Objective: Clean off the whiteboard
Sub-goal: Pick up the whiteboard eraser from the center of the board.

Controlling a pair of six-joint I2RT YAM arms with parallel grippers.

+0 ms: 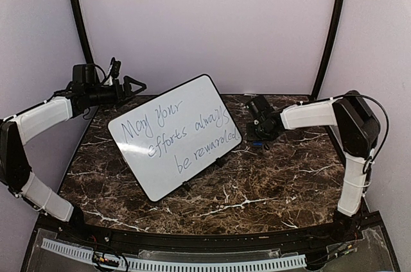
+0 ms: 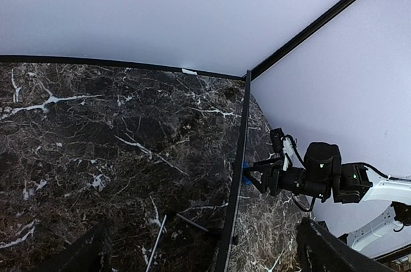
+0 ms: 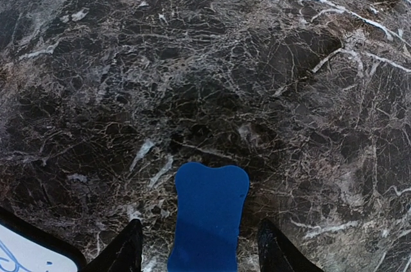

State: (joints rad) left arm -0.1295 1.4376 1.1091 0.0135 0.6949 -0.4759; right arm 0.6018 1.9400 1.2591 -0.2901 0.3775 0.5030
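Left hand [image 1: 136, 86] spread wide beside the written whiteboard [image 1: 176, 134]; right hand [image 3: 200, 226] apart, straddling blue eraser [image 3: 209, 211] on counter [image 1: 270, 182], gaps both sides.

Soft, even light fills the space, and the pale walls [image 1: 205, 22] look a bit purple. The whiteboard [image 1: 174, 132] is bright and its writing is easy to read. On the dark table [image 1: 276, 182], the white veins look sharp up close.
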